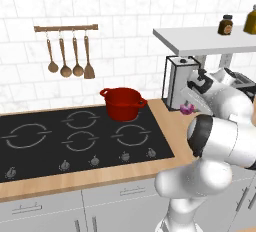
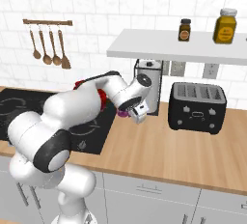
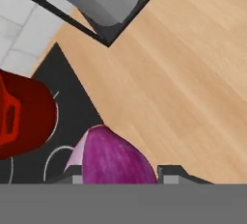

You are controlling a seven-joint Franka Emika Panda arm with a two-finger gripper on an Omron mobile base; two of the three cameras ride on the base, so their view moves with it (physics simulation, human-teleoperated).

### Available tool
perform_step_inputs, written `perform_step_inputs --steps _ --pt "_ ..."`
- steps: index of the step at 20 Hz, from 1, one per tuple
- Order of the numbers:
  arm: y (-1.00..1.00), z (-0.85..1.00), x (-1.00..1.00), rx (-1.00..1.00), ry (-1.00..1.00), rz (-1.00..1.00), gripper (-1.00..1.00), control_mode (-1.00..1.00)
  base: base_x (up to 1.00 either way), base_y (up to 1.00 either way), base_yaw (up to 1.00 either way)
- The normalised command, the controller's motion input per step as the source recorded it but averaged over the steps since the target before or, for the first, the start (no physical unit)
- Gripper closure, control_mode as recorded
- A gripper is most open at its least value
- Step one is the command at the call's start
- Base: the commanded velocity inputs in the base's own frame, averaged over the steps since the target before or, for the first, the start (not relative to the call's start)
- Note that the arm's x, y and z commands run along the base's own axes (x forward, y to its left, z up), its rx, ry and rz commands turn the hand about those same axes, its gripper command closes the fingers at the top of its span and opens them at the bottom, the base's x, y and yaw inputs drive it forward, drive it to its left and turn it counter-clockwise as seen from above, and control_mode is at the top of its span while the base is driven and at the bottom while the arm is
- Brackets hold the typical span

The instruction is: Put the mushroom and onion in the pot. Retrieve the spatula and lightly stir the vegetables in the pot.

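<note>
My gripper [image 3: 118,175] is shut on the purple-magenta onion [image 3: 113,159], which sits between the two dark fingertips [image 3: 170,173]. The gripper [image 1: 190,107] hovers over the wooden counter just right of the stove, and the onion [image 1: 187,109] peeks out beneath the hand. From the other side, the onion [image 2: 122,114] shows under the gripper [image 2: 130,115]. The glossy red pot [image 1: 122,103] stands on the back right burner, left of the hand, and its handle side [image 3: 19,117] is close by. On the wall rail hangs the spatula [image 1: 89,69], rightmost of the utensils [image 2: 65,62]. The mushroom is out of view.
A steel appliance [image 1: 176,81] stands at the wall right behind the hand. A black toaster [image 2: 197,106] sits further right. A white shelf [image 2: 178,49] with two jars hangs overhead. The black stove [image 1: 75,136] spreads left, and three wooden spoons [image 1: 65,68] hang beside the spatula.
</note>
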Motion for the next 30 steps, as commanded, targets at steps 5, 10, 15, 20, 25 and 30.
perform_step_inputs --steps 5,10,15,20,25,30 --pt "1.0 0.95 -0.01 -0.38 -0.13 0.05 1.0 -1.0 0.0 0.0 0.0" --pt "1.0 0.64 0.25 -0.31 -0.02 0.06 1.0 -1.0 0.0 0.0 0.0" --pt "0.74 0.35 0.76 -0.15 0.0 0.05 1.0 -1.0 0.0 0.0 0.0" --pt "0.58 0.04 0.92 -0.09 0.04 0.01 1.0 -1.0 0.0 0.0 0.0" --pt "0.57 -0.46 0.95 -0.07 0.08 0.0 1.0 -1.0 0.0 0.0 0.0" --pt "0.31 -0.64 0.96 -0.03 0.09 0.0 1.0 -1.0 0.0 0.0 0.0"
